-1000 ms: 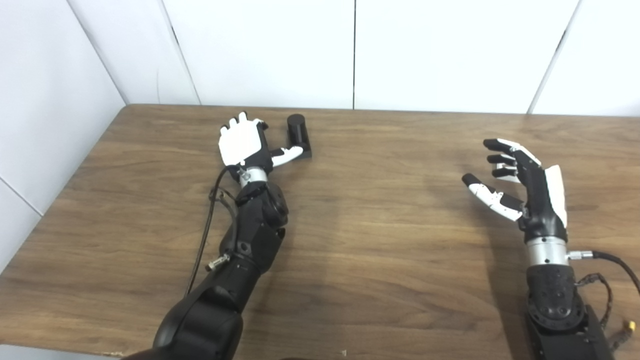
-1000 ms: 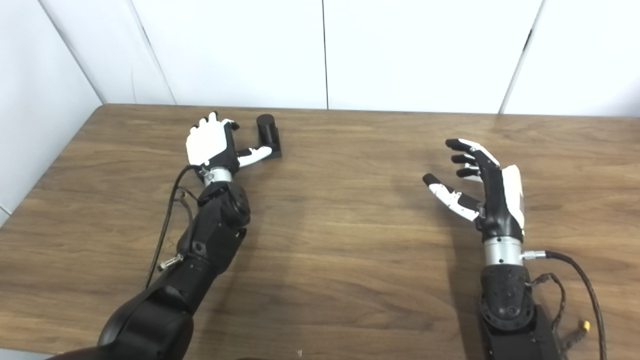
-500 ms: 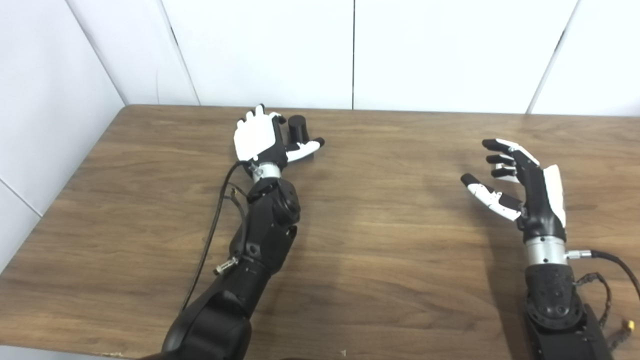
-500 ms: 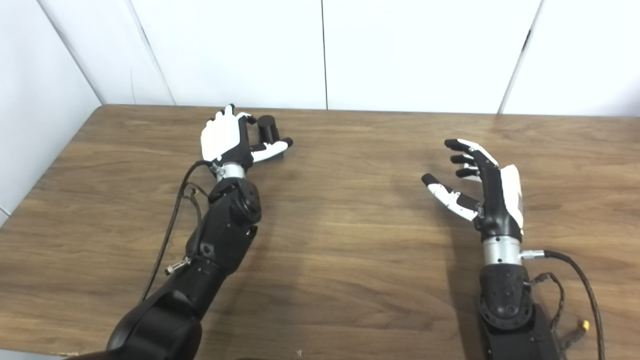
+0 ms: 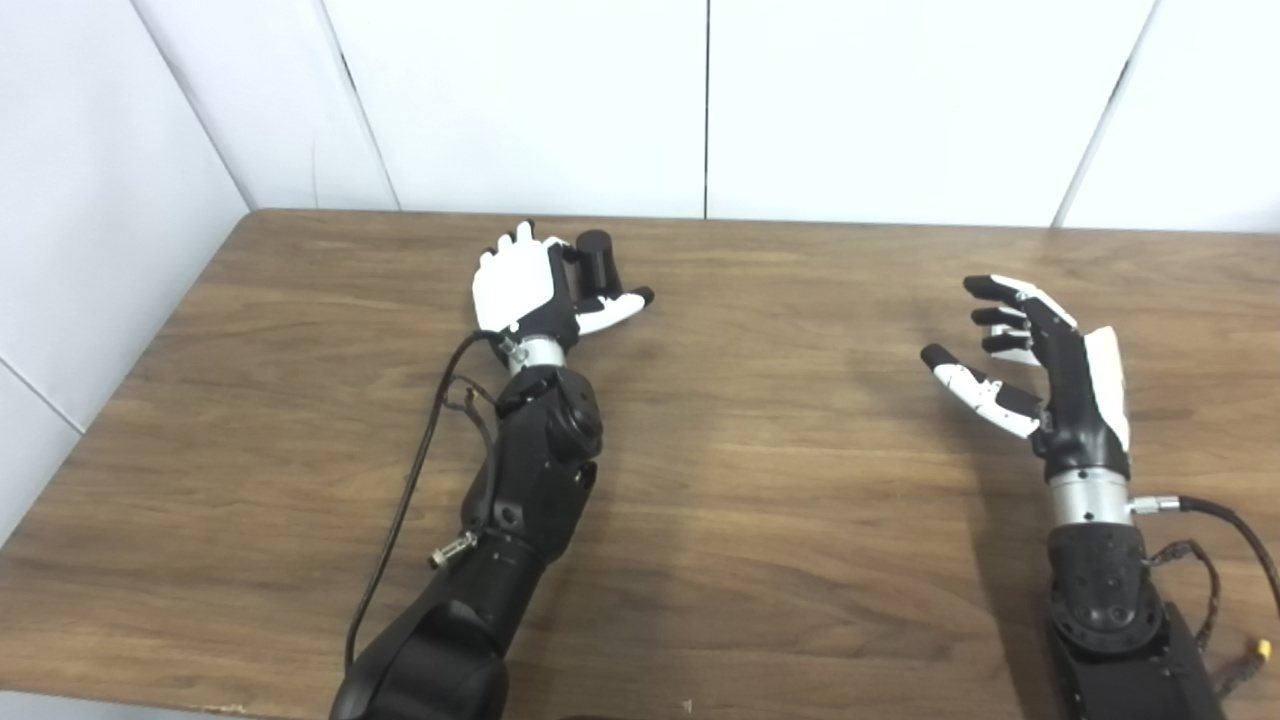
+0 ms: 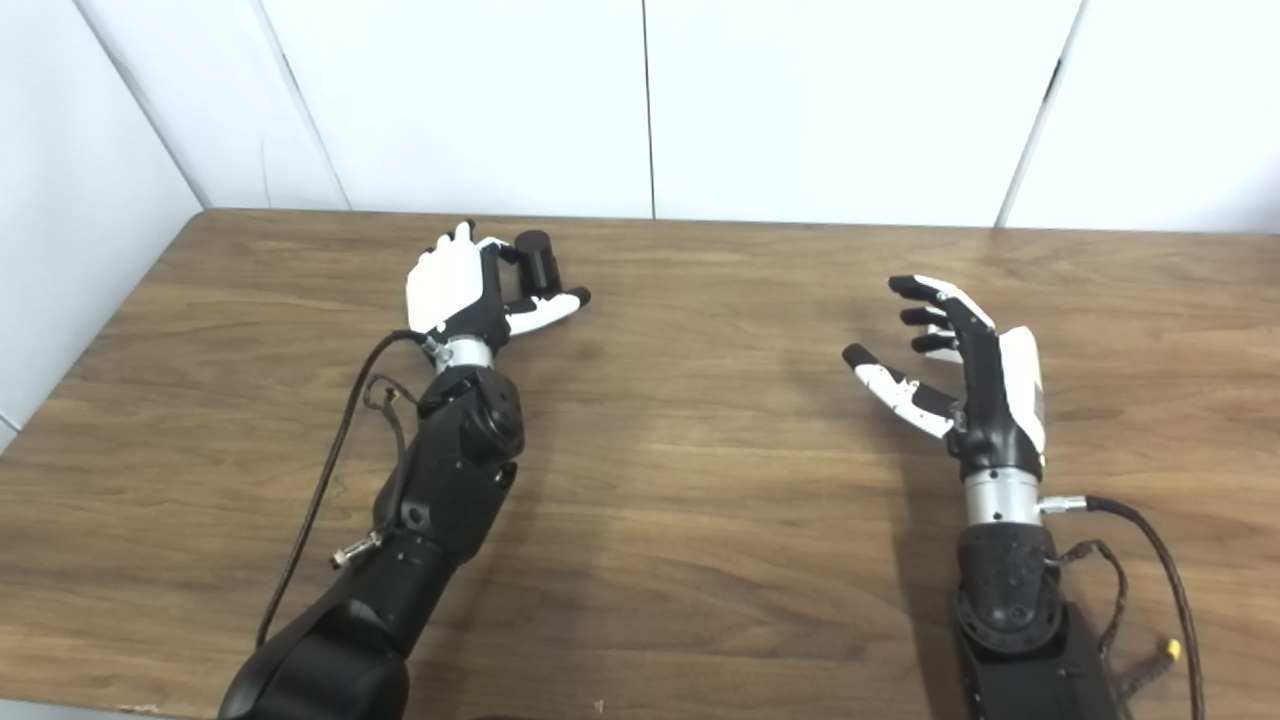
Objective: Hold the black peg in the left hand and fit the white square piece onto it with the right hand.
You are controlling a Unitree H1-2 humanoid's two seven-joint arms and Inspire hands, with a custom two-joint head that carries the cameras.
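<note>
The black peg (image 5: 596,262) stands upright on its dark base near the table's far left. My left hand (image 5: 525,290) is right beside it, its white back toward me. The peg sits between its fingers (image 5: 566,252) and its outstretched thumb, which crosses in front of the peg's base and hides it. The fingers touch or nearly touch the peg's left side without closing on it. My right hand (image 5: 1050,365) hovers open at the right of the table, palm turned left, holding nothing. No white square piece shows in either view.
The wooden table (image 5: 760,480) meets white wall panels along its far edge and on the left. A black cable (image 5: 410,480) loops beside my left forearm, and another cable (image 5: 1225,520) trails from my right wrist.
My left hand has moved right, up against the peg, so the peg now sits between fingers and thumb. The right hand has barely moved.
</note>
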